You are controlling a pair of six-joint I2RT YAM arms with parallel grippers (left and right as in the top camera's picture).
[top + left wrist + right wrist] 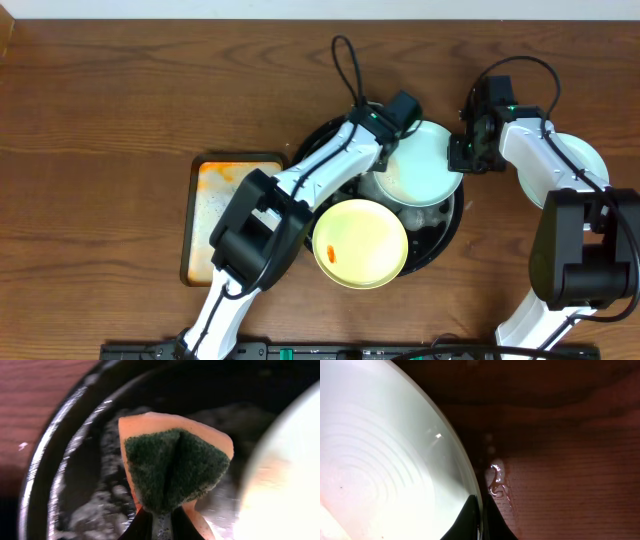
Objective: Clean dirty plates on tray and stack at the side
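Observation:
The round black tray (447,236) holds a pale yellow plate (362,240) with an orange smear at its front left. My right gripper (463,152) is shut on the rim of a mint-green plate (425,165) over the tray's far right; in the right wrist view my jaws (481,521) pinch that plate's (380,460) edge. My left gripper (400,112) is shut on an orange sponge with a green scouring face (172,470), held over the foamy tray (90,490) beside the mint plate (292,480). A second pale mint plate (588,158) lies on the wood tabletop, partly under my right arm.
A smaller rectangular black-rimmed tray (225,215) with an orange-stained white surface lies left of the round tray. Water drops (496,482) lie on the brown wood table (120,100) next to the held plate. My left arm crosses over the round tray's left side.

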